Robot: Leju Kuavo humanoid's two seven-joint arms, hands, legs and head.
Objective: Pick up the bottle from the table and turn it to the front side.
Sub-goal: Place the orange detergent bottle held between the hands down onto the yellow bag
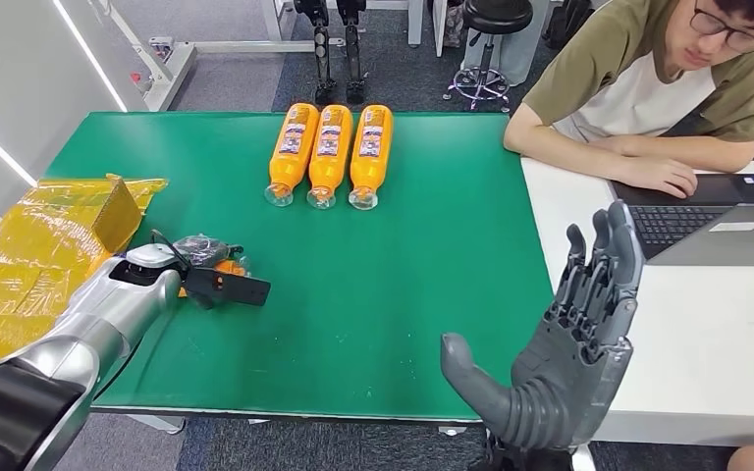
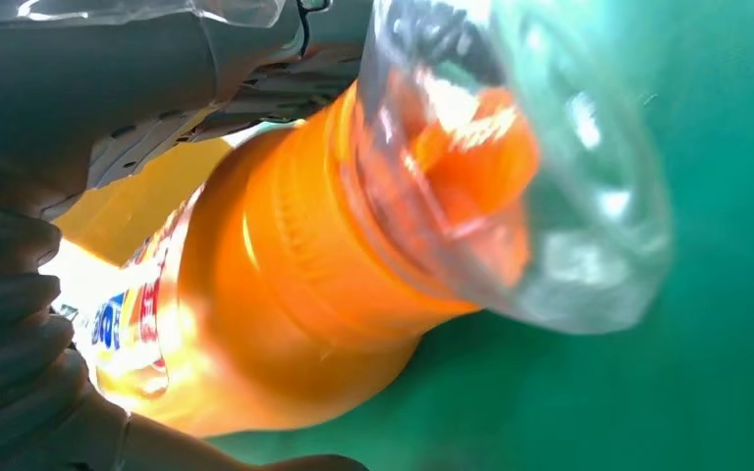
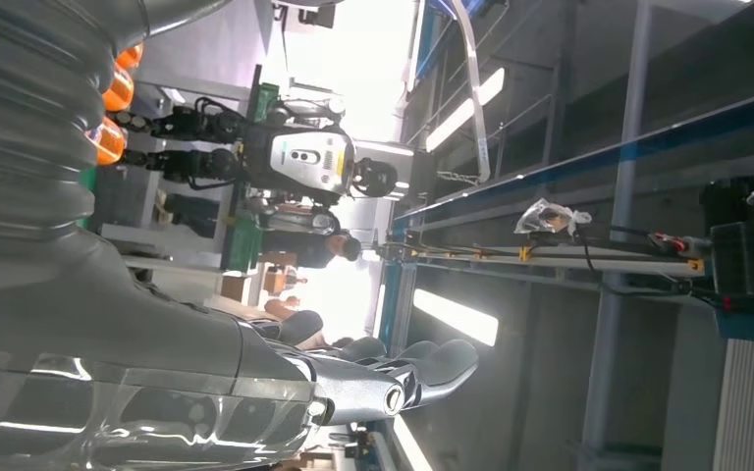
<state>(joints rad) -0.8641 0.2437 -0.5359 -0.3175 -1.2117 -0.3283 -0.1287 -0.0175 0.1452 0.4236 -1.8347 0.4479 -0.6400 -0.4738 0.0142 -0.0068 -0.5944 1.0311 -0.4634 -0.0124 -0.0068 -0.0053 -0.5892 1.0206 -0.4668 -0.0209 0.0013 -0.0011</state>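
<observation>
An orange bottle [image 1: 228, 266] lies low over the green table [image 1: 393, 294] at its left side, and my left hand [image 1: 211, 278] grips it. The left wrist view shows this bottle [image 2: 314, 285] close up, with its orange body, a label and a clear plastic end, and the hand [image 2: 20, 294] wraps it from the side. My right hand [image 1: 574, 339] is raised above the table's front right corner, fingers straight and apart, holding nothing. In the right wrist view the right hand [image 3: 393, 378] points into the room with its fingers stretched out.
Three more orange bottles [image 1: 329, 152] lie side by side at the back of the table. A yellow wrapped box [image 1: 49, 245] sits at the left edge. A person [image 1: 648, 88] works at a laptop [image 1: 717, 221] on the white table [image 1: 707, 363] to the right.
</observation>
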